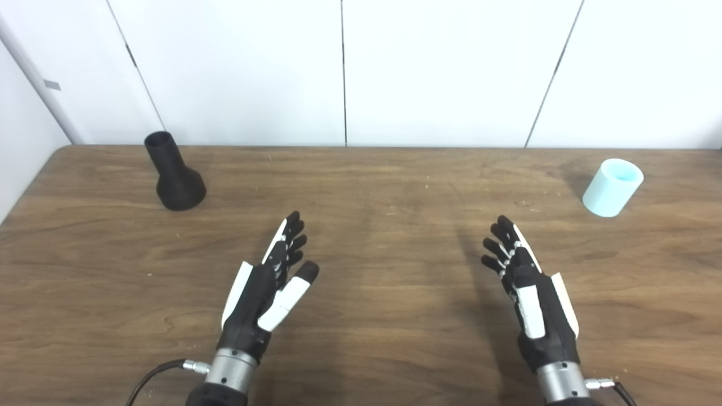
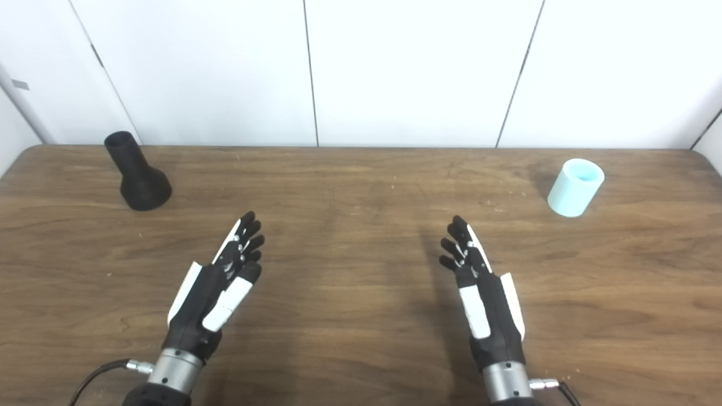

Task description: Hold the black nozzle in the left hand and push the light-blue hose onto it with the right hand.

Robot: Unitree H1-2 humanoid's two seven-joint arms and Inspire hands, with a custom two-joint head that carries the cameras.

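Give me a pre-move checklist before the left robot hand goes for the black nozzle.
1. Left robot hand open and holding nothing: ok.
2. Right robot hand open and holding nothing: ok.
3. Black nozzle upright, wide end down, far left on the table: ok.
4. Light-blue hose standing free, far right: ok.
5. Nothing between left robot hand and nozzle: ok.
6. Hose bore fits nozzle neck: cannot tell.

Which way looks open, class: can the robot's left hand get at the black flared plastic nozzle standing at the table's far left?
Probably yes. The left hand is open, and only bare wooden table lies between it and the upright black nozzle.
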